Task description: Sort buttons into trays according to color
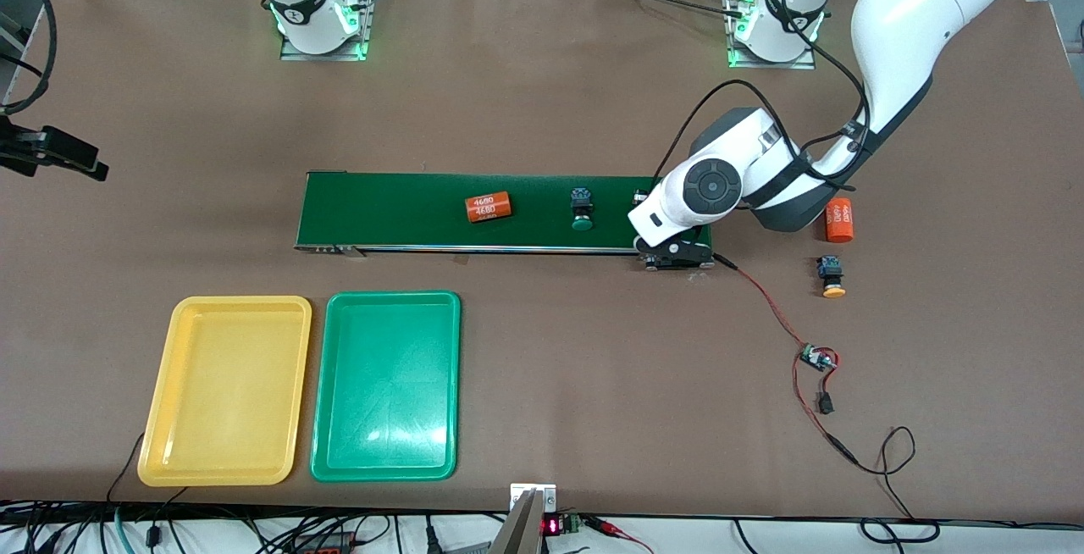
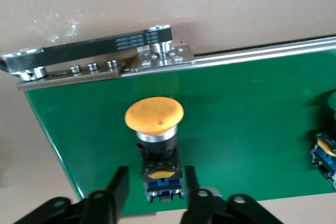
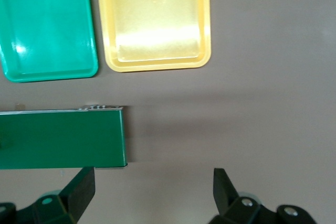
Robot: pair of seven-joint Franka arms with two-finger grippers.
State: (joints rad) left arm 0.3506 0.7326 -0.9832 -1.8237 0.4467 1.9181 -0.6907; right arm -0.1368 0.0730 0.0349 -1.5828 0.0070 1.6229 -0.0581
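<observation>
Left tool (image 2: 152, 190) low over the green belt (image 1: 406, 211) at the left arm's end, fingers (image 2: 118, 184) a little apart, either side of a yellow button (image 2: 155, 116) lying on the belt, not squeezing it. Green button (image 1: 581, 208) on the belt too, near the middle, beside an orange cylinder (image 1: 489, 207). Another yellow button (image 1: 832, 276) on the worktop (image 1: 593, 368), off the belt's end. Yellow tray (image 1: 229, 390) and green tray (image 1: 387, 385) side by side, nearer the camera than the belt. Right tool (image 3: 155, 190) wide apart, holding nothing, high above the bare worktop beyond the belt's other end.

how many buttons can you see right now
3. A green-capped button lies on the conveyor belt. A yellow-capped button lies on the belt's end between the left gripper's jaws. Another yellow-capped one lies on the table near that end. Others may be hidden.
</observation>
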